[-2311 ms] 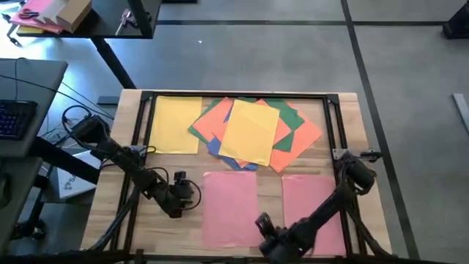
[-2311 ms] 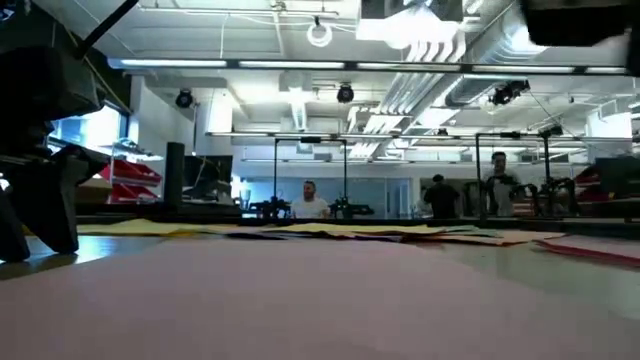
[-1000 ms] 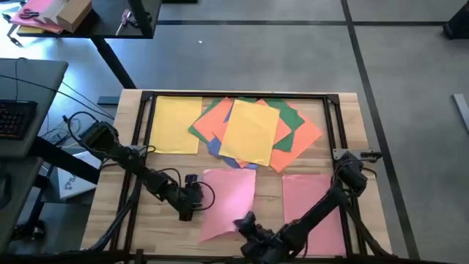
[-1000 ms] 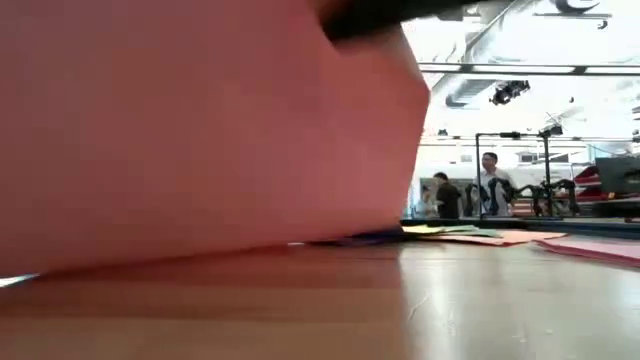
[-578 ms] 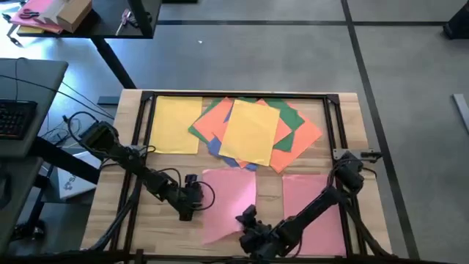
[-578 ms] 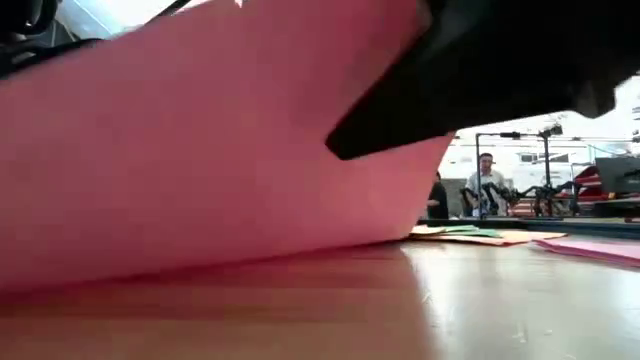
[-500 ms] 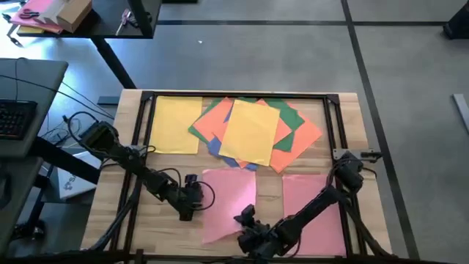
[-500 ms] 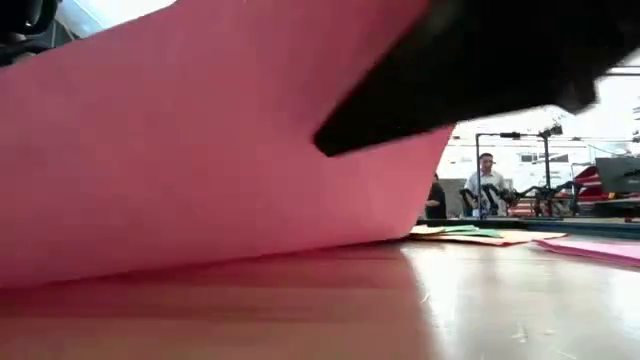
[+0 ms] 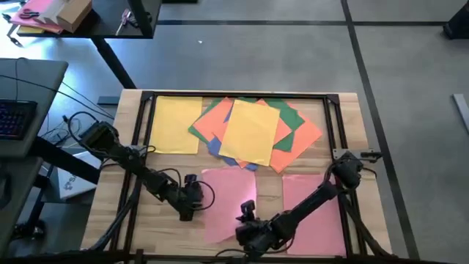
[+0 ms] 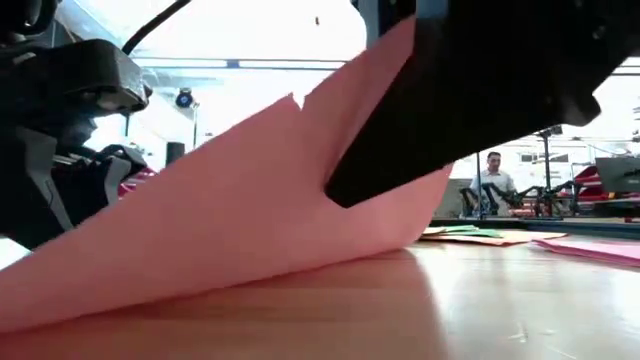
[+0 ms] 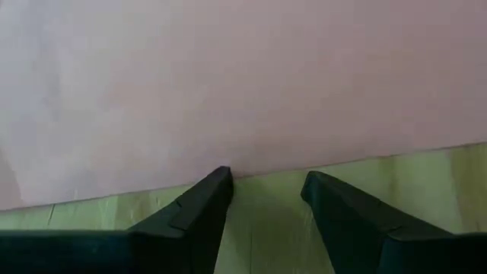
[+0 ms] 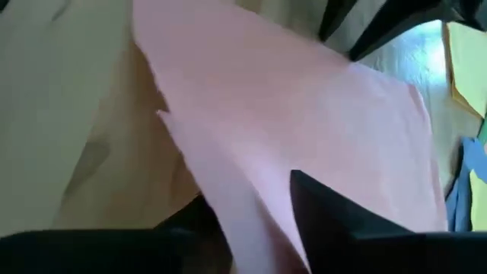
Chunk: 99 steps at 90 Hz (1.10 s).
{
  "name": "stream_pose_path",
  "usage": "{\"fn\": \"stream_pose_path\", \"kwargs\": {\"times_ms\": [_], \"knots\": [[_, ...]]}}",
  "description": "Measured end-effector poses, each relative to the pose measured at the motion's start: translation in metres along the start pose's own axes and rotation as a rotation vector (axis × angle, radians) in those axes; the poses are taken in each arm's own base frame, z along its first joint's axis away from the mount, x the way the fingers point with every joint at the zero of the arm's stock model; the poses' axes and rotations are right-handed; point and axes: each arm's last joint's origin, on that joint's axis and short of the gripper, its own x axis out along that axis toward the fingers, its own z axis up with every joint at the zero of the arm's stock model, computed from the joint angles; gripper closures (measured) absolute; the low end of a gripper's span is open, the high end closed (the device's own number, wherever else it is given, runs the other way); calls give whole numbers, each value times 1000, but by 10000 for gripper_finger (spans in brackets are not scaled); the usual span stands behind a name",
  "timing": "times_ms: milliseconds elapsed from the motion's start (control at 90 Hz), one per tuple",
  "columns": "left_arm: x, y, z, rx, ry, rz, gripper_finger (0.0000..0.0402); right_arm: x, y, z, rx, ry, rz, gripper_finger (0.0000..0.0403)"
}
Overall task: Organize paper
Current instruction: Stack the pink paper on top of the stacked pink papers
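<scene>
While curling upward, pink sheet (image 10: 230,210) shows torn edge.

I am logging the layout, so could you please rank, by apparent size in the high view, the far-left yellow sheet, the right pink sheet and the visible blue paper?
1. Yellow sheet and right pink sheet: alike, the pink partly covered by the right arm.
2. Blue paper: only slivers show.

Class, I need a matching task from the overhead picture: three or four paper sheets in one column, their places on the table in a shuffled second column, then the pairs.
Things:
1. lone yellow sheet
2. lifted pink sheet
3. flat pink sheet
4. green sheet

Places:
A. in the right end effector, one edge raised
B. far left, apart from the pile
C. near right, lying flat
D. in the overlapping pile, partly covered

Pairs: 1-B, 2-A, 3-C, 4-D
</scene>
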Motion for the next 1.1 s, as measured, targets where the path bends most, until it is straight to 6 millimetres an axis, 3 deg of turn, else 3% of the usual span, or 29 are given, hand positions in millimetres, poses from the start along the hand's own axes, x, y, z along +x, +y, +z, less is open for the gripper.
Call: {"fn": "stream_pose_path", "kwargs": {"times_ms": [111, 322, 522, 667, 856, 1100], "knots": [[-1, 0, 1, 3, -14, 13, 229, -5, -1, 7, -9, 4, 48, 392], [-27, 4, 14, 3, 26, 75, 229, -24, -14, 22, -49, 71, 38, 402], [-83, 9, 45, -16, -2, 165, 229, -49, -48, 37, -61, 200, -36, 403], [-133, 20, 60, -96, -144, 268, 229, -69, -77, 36, -51, 327, -87, 403], [-189, 42, 65, -267, -390, 365, 229, -122, -126, 43, 333, 379, -87, 403], [-226, 60, 58, -383, -569, 369, 229, -201, -193, 46, 949, 245, 44, 403]]}}
